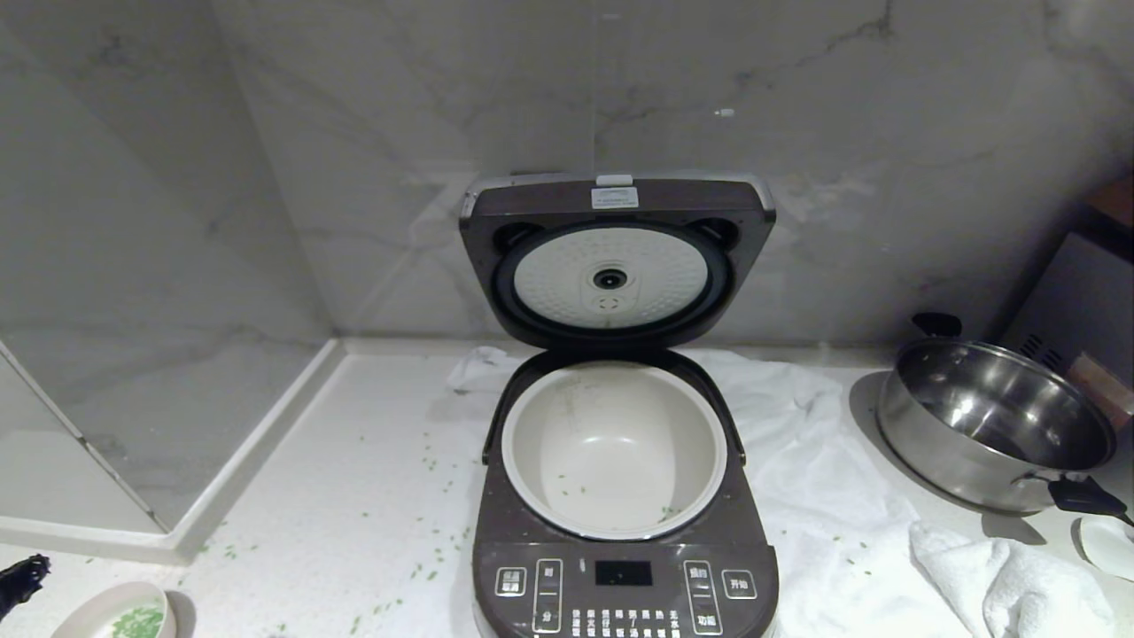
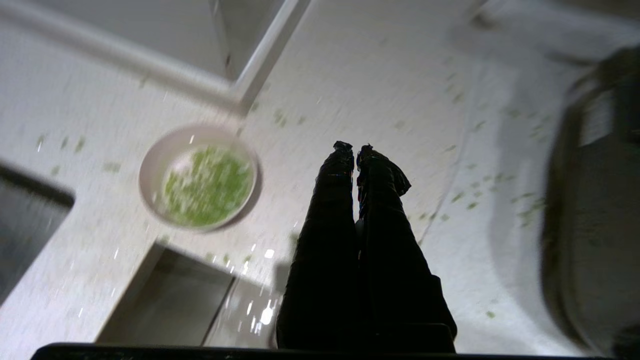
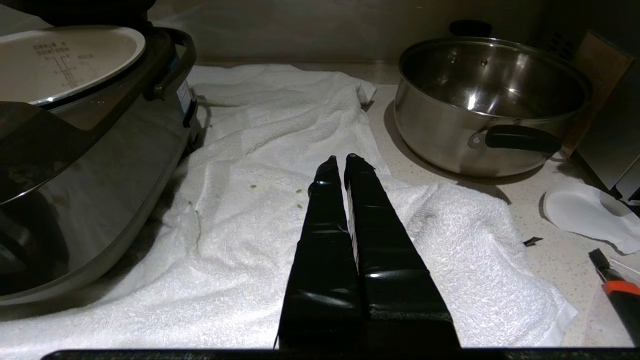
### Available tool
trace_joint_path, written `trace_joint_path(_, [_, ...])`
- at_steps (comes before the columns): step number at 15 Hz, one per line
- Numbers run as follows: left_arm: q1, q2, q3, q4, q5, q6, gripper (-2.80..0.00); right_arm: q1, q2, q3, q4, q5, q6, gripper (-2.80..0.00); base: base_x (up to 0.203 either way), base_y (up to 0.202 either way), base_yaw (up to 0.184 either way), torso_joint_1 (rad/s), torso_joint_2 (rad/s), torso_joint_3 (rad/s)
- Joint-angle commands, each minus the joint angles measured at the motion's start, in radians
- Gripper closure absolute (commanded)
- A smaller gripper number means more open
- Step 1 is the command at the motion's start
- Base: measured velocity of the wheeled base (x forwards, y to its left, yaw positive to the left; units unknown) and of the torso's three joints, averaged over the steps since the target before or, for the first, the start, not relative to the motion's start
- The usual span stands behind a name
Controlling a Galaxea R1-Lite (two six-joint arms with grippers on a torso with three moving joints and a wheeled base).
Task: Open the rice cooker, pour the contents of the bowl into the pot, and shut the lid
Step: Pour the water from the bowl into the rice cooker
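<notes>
Three views, head first. Rice cooker (image 1: 625,496) sits centre on the counter, lid (image 1: 616,257) already hinged up with the dimpled plate facing out, so the opening step looks done. Pot (image 1: 614,447) is seated in the body and almost empty: only a few stray green bits on its floor. Bowl (image 1: 120,613) sits at the front-left corner of the frame, well apart from the cooker, contents (image 1: 137,620) a pile of green grains inside. Left gripper (image 1: 22,580) tip just pokes in at the left edge, near the bowl, not touching it. Green bits scattered over the counter (image 1: 354,461). Steel pan (image 1: 992,430) on the right, empty. White towel (image 1: 824,496) under and right of the cooker.

Left wrist: left gripper fingers (image 2: 332,180) pressed together, holding nothing, above the counter with the bowl off to one side; view is blurred. My read: step in hand is reaching for the bowl. Next move calls for spreading the fingers and lining up on the rim before any lift; bowl is shallow and partly filled, so spill risk on the carry.

Right wrist: right gripper (image 3: 340,160) over the towel between cooker and pan, fingers pressed together, empty, looks parked. Orange-handled tool (image 3: 617,290) at the edge.
</notes>
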Motion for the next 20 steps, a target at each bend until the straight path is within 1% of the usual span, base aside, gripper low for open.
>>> trace_joint_path(1, [0.094, 0.289, -0.029, 0.057, 0.002, -0.016, 0.00, 0.000, 0.000, 0.002, 0.000, 0.001, -0.001, 0.00, 0.000, 0.000, 0.000, 0.000, 0.00, 0.000])
trace_joint_path(2, [0.158, 0.370, -0.040, 0.087, 0.003, -0.014, 0.00, 0.000, 0.000, 0.002, 0.000, 0.001, -0.001, 0.00, 0.000, 0.000, 0.000, 0.000, 0.00, 0.000])
trace_joint_path(3, [0.226, 0.448, -0.047, 0.109, 0.002, 0.003, 0.00, 0.000, 0.000, 0.002, 0.000, 0.001, -0.001, 0.00, 0.000, 0.000, 0.000, 0.000, 0.00, 0.000])
trace_joint_path(5, [0.374, 0.566, -0.053, 0.132, 0.000, 0.071, 0.00, 0.001, 0.000, 0.002, 0.000, 0.001, -0.001, 0.00, 0.000, 0.000, 0.000, 0.000, 0.00, 0.000])
trace_joint_path(6, [0.425, 0.601, -0.057, 0.137, -0.005, 0.104, 0.00, 0.000, 0.000, 0.002, 0.000, 0.001, -0.001, 0.00, 0.000, 0.000, 0.000, 0.000, 0.00, 0.000])
trace_joint_path(8, [0.476, 0.610, -0.056, 0.141, -0.019, 0.160, 0.00, 0.001, 0.000, 0.002, 0.000, 0.001, -0.001, 0.00, 0.000, 0.000, 0.000, 0.000, 0.00, 0.000])
trace_joint_path(11, [0.597, 0.670, -0.062, 0.125, -0.052, 0.227, 0.00, 0.000, -0.002, 0.002, -0.001, 0.001, -0.001, 0.00, 0.000, 0.000, 0.000, 0.000, 0.00, 0.000])
trace_joint_path(12, [0.632, 0.704, -0.062, 0.098, -0.066, 0.256, -2.80, 0.001, 0.000, 0.002, 0.000, 0.001, -0.001, 0.00, 0.000, 0.000, 0.000, 0.000, 0.00, 0.000])
trace_joint_path(13, [0.654, 0.736, -0.062, 0.072, -0.078, 0.272, -2.80, 0.001, 0.000, 0.002, 0.000, 0.002, -0.001, 0.00, 0.000, 0.000, 0.000, 0.000, 0.00, 0.000])
trace_joint_path(15, [0.673, 0.808, -0.076, 0.030, -0.095, 0.281, -2.80, 0.000, 0.000, 0.002, 0.000, 0.001, -0.001, 0.00, 0.000, 0.000, 0.000, 0.000, 0.00, 0.000])
trace_joint_path(18, [0.676, 0.892, -0.101, 0.010, -0.134, 0.282, -2.80, 0.001, 0.000, 0.002, 0.000, 0.001, -0.001, 0.00, 0.000, 0.000, 0.000, 0.000, 0.00, 0.000])
trace_joint_path(20, [0.676, 0.970, -0.138, 0.007, -0.177, 0.280, -2.80, 0.001, 0.000, 0.002, 0.000, 0.001, -0.001, 0.00, 0.000, 0.000, 0.000, 0.000, 0.00, 0.000])
